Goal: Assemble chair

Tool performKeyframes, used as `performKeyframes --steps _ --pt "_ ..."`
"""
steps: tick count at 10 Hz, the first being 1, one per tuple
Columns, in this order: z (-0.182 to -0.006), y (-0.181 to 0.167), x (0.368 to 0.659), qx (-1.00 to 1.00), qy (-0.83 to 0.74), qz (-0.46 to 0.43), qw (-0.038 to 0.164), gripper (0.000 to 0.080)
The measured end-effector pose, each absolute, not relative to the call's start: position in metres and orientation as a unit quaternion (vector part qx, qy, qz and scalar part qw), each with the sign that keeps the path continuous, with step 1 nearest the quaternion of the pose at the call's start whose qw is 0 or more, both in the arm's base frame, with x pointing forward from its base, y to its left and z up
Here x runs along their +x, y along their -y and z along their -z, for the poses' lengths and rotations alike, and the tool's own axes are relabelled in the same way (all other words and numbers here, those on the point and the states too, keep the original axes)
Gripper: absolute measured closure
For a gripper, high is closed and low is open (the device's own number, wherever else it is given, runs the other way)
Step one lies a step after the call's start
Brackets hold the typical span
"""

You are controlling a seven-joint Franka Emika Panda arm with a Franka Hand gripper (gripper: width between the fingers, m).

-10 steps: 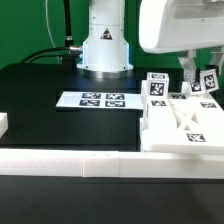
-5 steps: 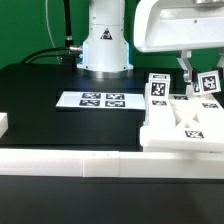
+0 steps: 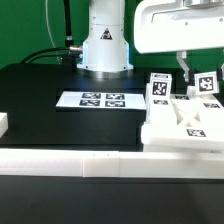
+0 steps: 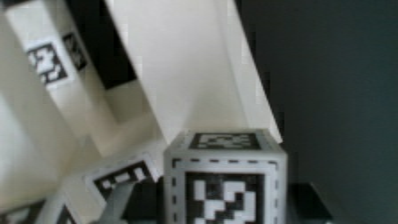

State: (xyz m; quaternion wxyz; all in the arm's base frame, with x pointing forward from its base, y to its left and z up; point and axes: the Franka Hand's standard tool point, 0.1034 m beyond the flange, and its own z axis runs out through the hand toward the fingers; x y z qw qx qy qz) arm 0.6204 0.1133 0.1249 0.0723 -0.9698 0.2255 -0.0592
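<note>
One arm stands over the black table (image 3: 40, 95), its white base (image 3: 106, 45) at the far side and its gripper (image 3: 186, 72) lowered at the exterior view's right, over the cluster of white chair parts (image 3: 185, 125). We see those parts gathered there: a flat slotted panel (image 3: 190, 122) lying near the front, a tagged upright block (image 3: 158, 88) behind its left corner and another tagged block (image 3: 208, 84) further right. The gripper's dark finger (image 3: 184, 68) drops between these two blocks, close beside the right one. In the wrist view a tagged square leg (image 4: 224, 178) fills the near field, with long white pieces (image 4: 178, 70) behind it; whether the fingers clamp it we cannot tell. The marker board (image 3: 98, 100) lies flat at the table's middle, right up against the parts. A long white rail (image 3: 70, 163) runs along the near edge.
</note>
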Motion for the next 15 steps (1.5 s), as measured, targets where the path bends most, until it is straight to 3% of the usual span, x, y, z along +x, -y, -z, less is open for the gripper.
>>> performKeyframes --steps 3,8,9,10,12,15 --pt "-0.1246 -0.1110 0.6212 -0.915 -0.390 0.038 0.096 0.0517" --pt "-0.1248 -0.1107 0.6215 -0.867 -0.486 0.027 0.101 0.0517" --pt "-0.1247 -0.1118 0.6213 -0.854 -0.509 0.023 0.104 0.0440" --pt "-0.1247 -0.1122 0.6212 -0.858 -0.502 0.024 0.104 0.0440" --pt "-0.1252 -0.1125 0.6216 -0.871 -0.479 0.027 0.103 0.0179" --pt "-0.1252 -0.1123 0.6217 -0.922 -0.373 0.039 0.098 0.0151"
